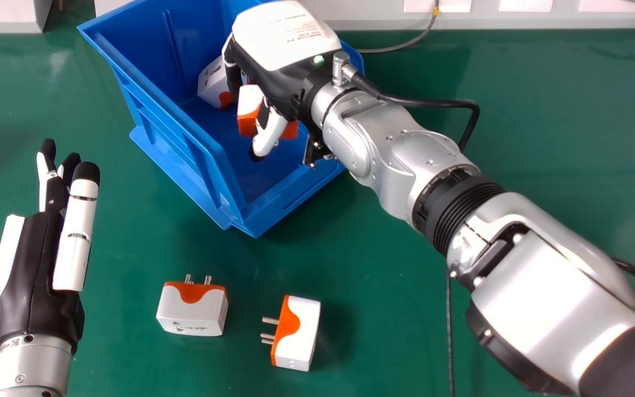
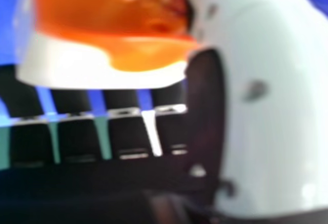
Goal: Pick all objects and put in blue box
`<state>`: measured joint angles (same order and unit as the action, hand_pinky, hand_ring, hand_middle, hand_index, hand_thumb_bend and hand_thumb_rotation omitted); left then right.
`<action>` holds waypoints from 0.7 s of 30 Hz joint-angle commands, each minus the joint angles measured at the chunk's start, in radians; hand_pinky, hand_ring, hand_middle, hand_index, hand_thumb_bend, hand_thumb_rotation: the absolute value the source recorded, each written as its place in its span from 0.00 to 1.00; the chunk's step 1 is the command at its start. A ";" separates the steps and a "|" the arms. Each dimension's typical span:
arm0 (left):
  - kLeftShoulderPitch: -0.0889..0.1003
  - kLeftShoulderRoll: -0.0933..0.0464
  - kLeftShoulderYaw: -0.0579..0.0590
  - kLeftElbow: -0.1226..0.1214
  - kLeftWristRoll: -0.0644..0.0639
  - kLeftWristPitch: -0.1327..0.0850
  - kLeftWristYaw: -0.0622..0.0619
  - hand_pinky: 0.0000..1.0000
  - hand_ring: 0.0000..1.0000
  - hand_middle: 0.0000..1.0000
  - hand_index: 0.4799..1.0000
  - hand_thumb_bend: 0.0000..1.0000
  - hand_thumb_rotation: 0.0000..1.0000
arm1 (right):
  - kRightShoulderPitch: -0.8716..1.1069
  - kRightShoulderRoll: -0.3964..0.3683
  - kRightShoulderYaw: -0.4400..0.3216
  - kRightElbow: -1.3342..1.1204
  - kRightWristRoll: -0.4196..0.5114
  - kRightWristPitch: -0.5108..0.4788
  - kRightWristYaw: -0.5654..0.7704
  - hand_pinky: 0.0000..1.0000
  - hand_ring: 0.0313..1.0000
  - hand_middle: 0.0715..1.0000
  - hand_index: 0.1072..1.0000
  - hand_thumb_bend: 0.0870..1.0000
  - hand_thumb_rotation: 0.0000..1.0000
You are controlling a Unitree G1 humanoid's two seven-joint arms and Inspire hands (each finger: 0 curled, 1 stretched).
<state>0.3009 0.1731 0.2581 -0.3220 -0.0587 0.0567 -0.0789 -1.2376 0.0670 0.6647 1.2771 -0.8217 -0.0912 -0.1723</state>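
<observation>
Left robot hand (image 1: 39, 259): above the green counter (image 1: 124, 358), fingers straight, thumb extended, nothing held. Next, white-and-orange plastic block-shaped plug adapter (image 1: 192, 314) on counter, metal pins toward the open-topped, slope-sided blue plastic box (image 1: 193, 157). Inside the box, toward its far side: white-and-orange boxy adapter (image 1: 211, 82). Right robot hand (image 1: 284, 77): over box interior, fingers bent, narrow grip, holding a white block-shaped adapter with orange pin face (image 1: 248, 121) against thumb. Farther right, nearer side: upright-lying white-and-orange rectangular adapter (image 1: 301, 336) on counter, pins leftward.Left robot hand (image 1: 39, 259): above the green counter (image 1: 124, 358), fingers straight, nothing held. Next, a white-and-orange plastic block-shaped plug adapter (image 1: 192, 314) on the counter, metal pins toward the open-topped blue plastic box (image 1: 193, 157). Inside the box, toward its far side: a white-and-orange boxy adapter (image 1: 211, 82). Right robot hand (image 1: 284, 77): over the box interior, fingers bent, narrow grip, holding a white block-shaped adapter with orange pin face (image 1: 248, 121) by fingers and thumb. Farther right, near side: a white-and-orange rectangular adapter (image 1: 301, 336) on the counter, pins leftward.
</observation>
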 commanded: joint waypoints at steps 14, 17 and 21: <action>-0.006 -0.002 -0.003 -0.022 0.004 -0.009 0.006 1.00 1.00 1.00 1.00 0.40 1.00 | -0.019 -0.026 0.072 -0.024 -0.070 0.034 -0.046 0.97 0.98 0.98 0.98 0.46 0.41; -0.010 -0.003 -0.004 -0.016 0.004 -0.010 0.007 1.00 1.00 1.00 1.00 0.40 1.00 | -0.018 -0.026 0.071 -0.023 -0.063 0.037 -0.046 0.98 0.99 0.99 0.99 0.47 0.45; -0.017 -0.004 -0.005 -0.011 0.005 -0.007 0.010 1.00 1.00 1.00 1.00 0.41 1.00 | -0.017 -0.029 0.075 -0.023 -0.063 0.038 -0.049 0.99 1.00 1.00 1.00 0.48 0.49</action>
<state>0.2957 0.1712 0.2556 -0.3221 -0.0583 0.0569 -0.0773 -1.2369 0.0473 0.7404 1.2761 -0.8812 -0.0577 -0.1944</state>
